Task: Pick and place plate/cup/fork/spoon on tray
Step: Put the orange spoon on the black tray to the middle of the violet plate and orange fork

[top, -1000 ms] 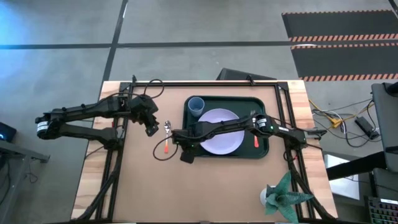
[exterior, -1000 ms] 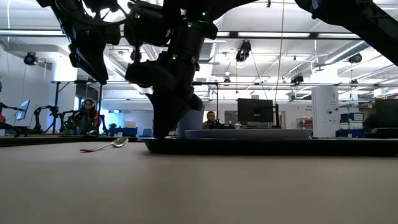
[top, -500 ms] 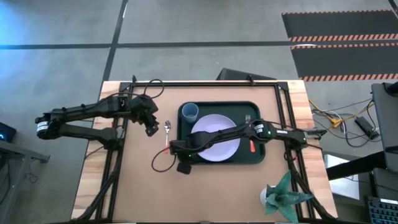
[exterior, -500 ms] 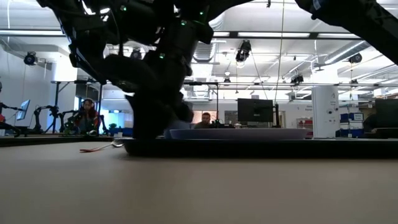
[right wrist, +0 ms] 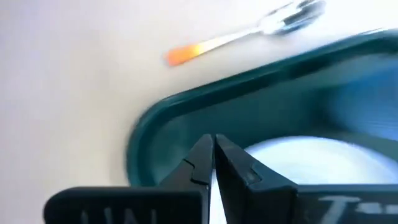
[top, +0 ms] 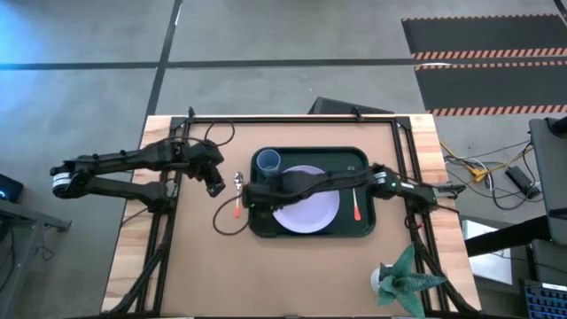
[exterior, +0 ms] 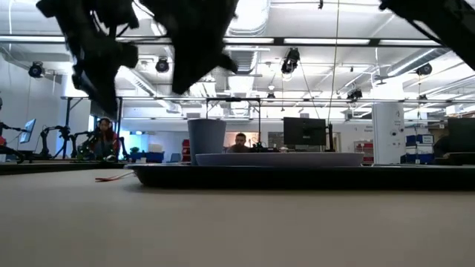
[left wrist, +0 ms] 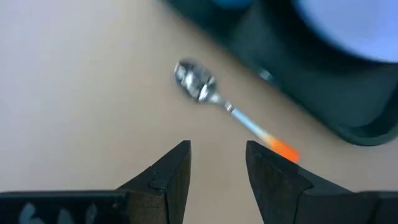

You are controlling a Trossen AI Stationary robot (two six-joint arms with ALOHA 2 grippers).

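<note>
The dark green tray [top: 363,229] lies mid-table and holds the lavender plate [top: 310,211], the light-blue cup [top: 267,161] standing at its far left corner, and the fork [top: 354,206] at its right. The spoon [top: 237,190] lies flat on the table just left of the tray, and also shows in the left wrist view [left wrist: 231,111]. My left gripper [left wrist: 217,149] is open and empty above the table beside the spoon. My right gripper [right wrist: 213,144] is shut and empty, raised over the tray's left part [right wrist: 186,118].
A potted plant [top: 403,279] stands at the near right corner. A black cable [top: 223,227] loops from my right gripper above the table, left of the tray's near corner. Dark frame rails [top: 164,239] run along the table's left and right sides.
My right gripper, shut, has gone toward the table's left edge, and the tray has slid left and a little nearer with plate, cup and fork on it. The gripper has then risen clear of the tray. The spoon has stayed in place.
</note>
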